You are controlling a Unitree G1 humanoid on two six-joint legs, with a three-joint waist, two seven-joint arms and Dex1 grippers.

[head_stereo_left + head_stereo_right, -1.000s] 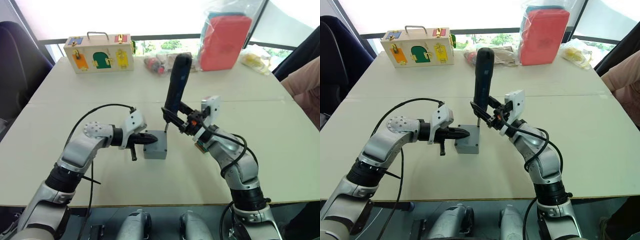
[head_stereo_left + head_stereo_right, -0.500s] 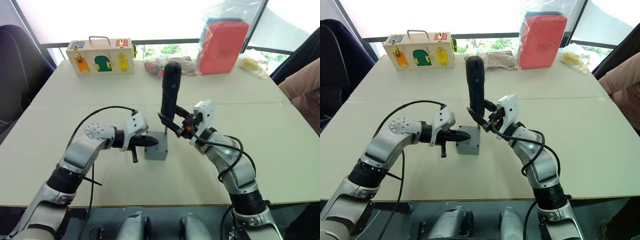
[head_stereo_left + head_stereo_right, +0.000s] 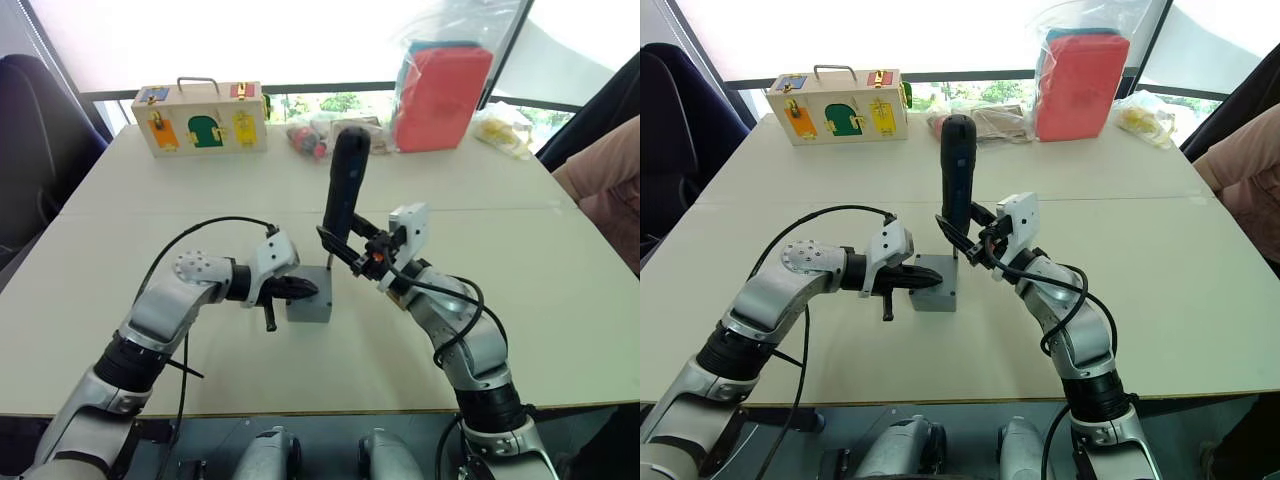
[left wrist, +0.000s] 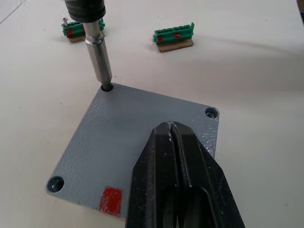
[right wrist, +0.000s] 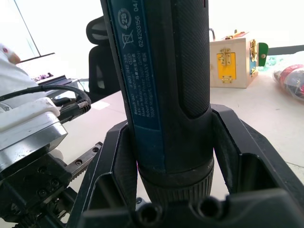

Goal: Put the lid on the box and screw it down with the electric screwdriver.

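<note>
1. The electric screwdriver (image 5: 161,85) carries a blue label strip down its black barrel; a crossed-bin mark, a round symbol and the digits "624203156" can be made out, while the smaller lines of print are too fine to read.
2. The right gripper (image 3: 962,226) pinches the screwdriver's lower barrel between its two black fingers, holding the tool nearly upright with a slight tilt.
3. The metal bit (image 4: 98,61) stands in one corner screw hole of the lid (image 4: 137,142); two other corner holes are in view, and a small red mark sits near one lid edge.
4. The lid lies flush on the box (image 3: 308,306), which stands near the middle of the table (image 3: 560,300).
5. The left gripper (image 3: 300,288) has its fingers pressed together, tips over the lid.
6. Two green terminal blocks (image 4: 174,37) lie on the table to the right of the box, well apart from it.
7. The wooden case (image 3: 838,105) and the bagged red box (image 3: 1081,72) stand along the far edge; wide bare tabletop surrounds the box on all sides.
</note>
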